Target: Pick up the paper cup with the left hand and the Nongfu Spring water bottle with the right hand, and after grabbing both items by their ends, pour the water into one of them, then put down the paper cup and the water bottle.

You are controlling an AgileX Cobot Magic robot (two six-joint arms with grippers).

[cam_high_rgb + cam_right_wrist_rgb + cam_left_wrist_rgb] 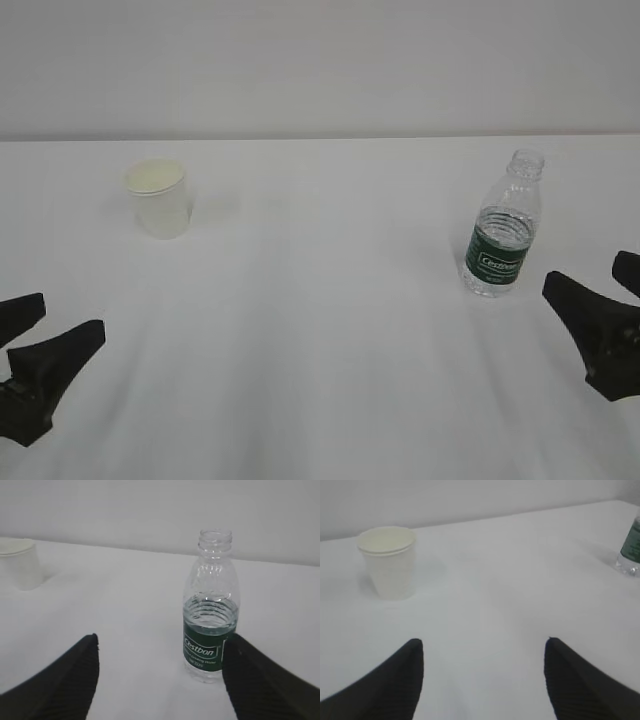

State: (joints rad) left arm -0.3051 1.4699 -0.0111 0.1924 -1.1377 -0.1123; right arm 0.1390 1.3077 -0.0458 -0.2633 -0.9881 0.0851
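Table: you have a plain white table (320, 330) in front of a pale wall (320, 60); the cup and bottle stand well apart on it.
Cup: your paper cup (158, 198) stands upright at the far left of the table, mouth up, pale yellowish inside. In the left wrist view it sits ahead and to the left (388, 561), touching nothing.
Bottle: your water bottle (503, 225) stands upright at the right side, with no cap on the neck and a dark green label with white lettering low on the body. In the right wrist view it is just ahead (210, 619), between the finger lines and closer to the right finger.
Water: clear water (209, 614) fills the lower part of the bottle, up to a level just above the label.
Left hand: your left gripper (35, 345) is low at the near left edge, fingers spread wide and grasping nothing, well short of the cup.
Right hand: your right gripper (600, 300) is at the near right edge, fingers spread wide and empty, near the bottle but apart from it.
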